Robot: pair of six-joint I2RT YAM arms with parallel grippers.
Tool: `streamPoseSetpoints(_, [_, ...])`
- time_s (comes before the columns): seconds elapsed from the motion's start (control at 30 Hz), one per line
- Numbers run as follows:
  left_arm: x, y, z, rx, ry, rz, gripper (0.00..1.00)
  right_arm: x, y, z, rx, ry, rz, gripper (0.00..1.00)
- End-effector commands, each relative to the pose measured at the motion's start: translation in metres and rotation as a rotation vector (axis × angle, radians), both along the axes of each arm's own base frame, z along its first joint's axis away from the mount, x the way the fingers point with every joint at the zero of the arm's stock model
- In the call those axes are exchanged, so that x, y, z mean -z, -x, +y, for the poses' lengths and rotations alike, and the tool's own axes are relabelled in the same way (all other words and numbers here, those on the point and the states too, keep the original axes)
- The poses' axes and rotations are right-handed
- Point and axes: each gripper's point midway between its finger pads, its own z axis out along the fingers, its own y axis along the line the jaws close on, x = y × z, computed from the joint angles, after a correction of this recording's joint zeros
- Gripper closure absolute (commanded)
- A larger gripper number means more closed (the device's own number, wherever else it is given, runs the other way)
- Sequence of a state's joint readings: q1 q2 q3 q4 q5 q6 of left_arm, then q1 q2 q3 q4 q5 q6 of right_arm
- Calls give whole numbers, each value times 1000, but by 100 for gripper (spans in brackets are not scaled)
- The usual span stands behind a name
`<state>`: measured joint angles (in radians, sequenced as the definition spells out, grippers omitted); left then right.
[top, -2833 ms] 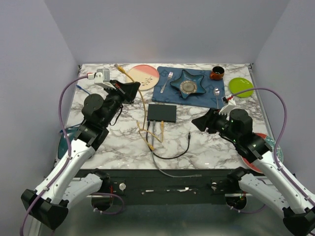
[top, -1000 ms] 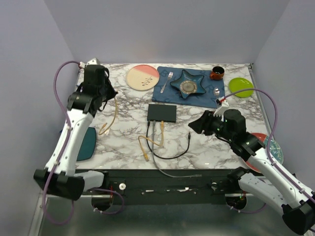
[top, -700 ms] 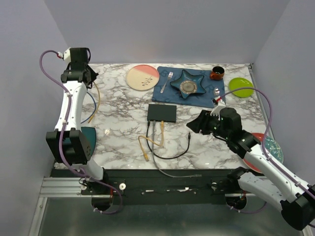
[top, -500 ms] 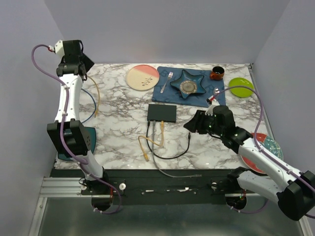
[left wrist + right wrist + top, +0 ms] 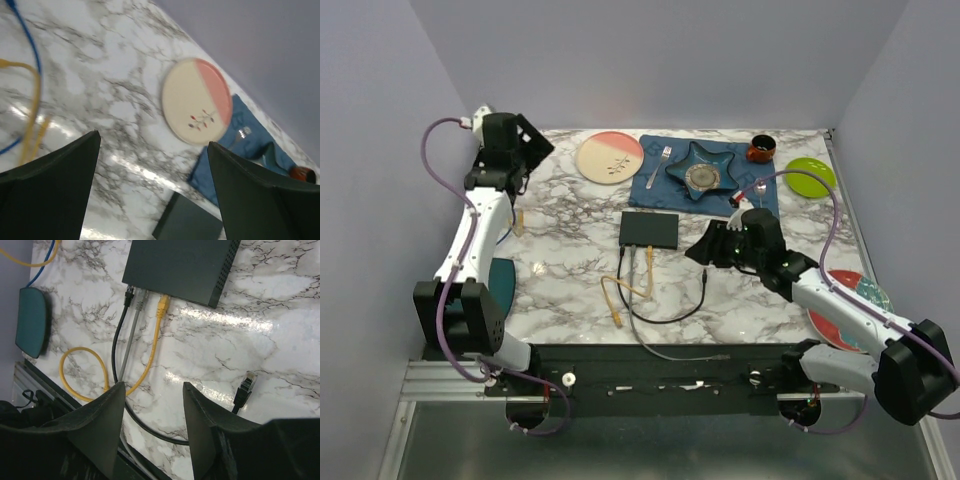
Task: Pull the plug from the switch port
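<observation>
The switch [image 5: 649, 230] [image 5: 180, 267] lies flat at the table's middle. On its near edge sit a black plug [image 5: 129, 295], a grey plug [image 5: 141, 296] and a yellow plug [image 5: 162, 305] [image 5: 649, 254]. A loose black plug [image 5: 245, 387] lies apart to the right. My right gripper [image 5: 700, 254] [image 5: 154, 386] hovers open and empty just right of the switch, over the cables. My left gripper [image 5: 532, 140] [image 5: 152, 190] hangs open and empty above the far left corner, with a corner of the switch [image 5: 187, 225] showing between its fingers.
A pink and cream plate [image 5: 610, 157], a blue placemat [image 5: 660, 185] with a star dish [image 5: 702, 170], fork and spoon, a brown cup [image 5: 761, 149] and a green plate [image 5: 810, 177] line the back. Loose yellow cable [image 5: 34, 110] and blue cable [image 5: 25, 30] lie far left. A teal dish [image 5: 31, 320] sits at the left edge.
My left gripper opened and let go of the yellow cable, which now lies at the far left. The left arm swung about the far left corner. My right gripper slid left toward the switch.
</observation>
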<state>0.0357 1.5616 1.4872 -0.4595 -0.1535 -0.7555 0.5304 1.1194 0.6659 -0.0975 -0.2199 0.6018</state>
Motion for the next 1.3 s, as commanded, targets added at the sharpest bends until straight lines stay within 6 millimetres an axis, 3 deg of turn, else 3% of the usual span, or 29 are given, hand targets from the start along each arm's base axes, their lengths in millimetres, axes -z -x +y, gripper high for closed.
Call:
streamPoseSetpoints(0.0, [-2, 12, -105, 285, 113, -153, 8, -9, -8, 10, -10, -49, -21, 42])
streamPoseSetpoints(0.07, [16, 26, -154, 446, 166, -132, 17, -8, -10, 12, -11, -57, -20, 42])
streamPoseSetpoints(0.1, [36, 29, -166, 480, 191, -119, 20, -1, -9, 13, -14, -54, 3, 43])
streamPoseSetpoints(0.17, [58, 40, -189, 567, 241, -84, 31, -1, -13, 19, -21, -75, -2, 43])
streamPoseSetpoints(0.3, [97, 42, -204, 635, 255, -22, 50, 6, -17, 33, -53, -123, 37, 43])
streamPoseSetpoints(0.47, [129, 49, -213, 670, 238, 47, 73, 24, -25, 54, -91, -196, 91, 45])
streamPoseSetpoints(0.6, [164, 58, -216, 662, 228, 131, 76, 42, -29, 65, -88, -246, 158, 47])
streamPoseSetpoints(0.83, [205, 71, -213, 614, 194, 249, 79, 62, -42, 80, -93, -288, 210, 48])
streamPoseSetpoints(1.07, [227, 83, -211, 579, 154, 327, 80, 70, -45, 78, -75, -274, 207, 48])
streamPoseSetpoints(1.27, [233, 100, -228, 612, 170, 353, 82, 77, -41, 74, -68, -254, 218, 48])
